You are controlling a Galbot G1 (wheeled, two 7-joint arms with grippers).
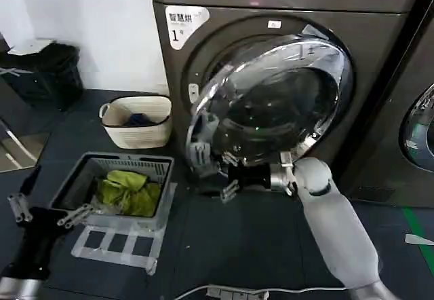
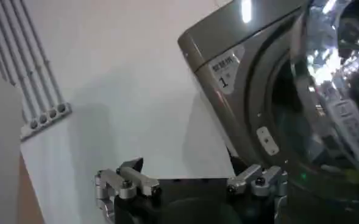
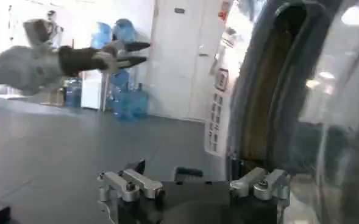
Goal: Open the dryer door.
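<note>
Right claw [image 1: 215, 176], fingers spread wide, sits at lower left rim of dryer door [image 1: 271, 96], already swung partly ajar; left claw [image 1: 47, 216] idle, open.

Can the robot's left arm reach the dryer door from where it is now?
Probably not without moving. The left gripper sits low beside the grey basket, well away from the dryer door. The right gripper is already at the door's lower edge.

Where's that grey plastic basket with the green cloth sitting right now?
In the head view, the grey basket sits on the dark floor at the robot's left, in front of the cream laundry basket and left of the dryer door, beside the left pincer.
</note>
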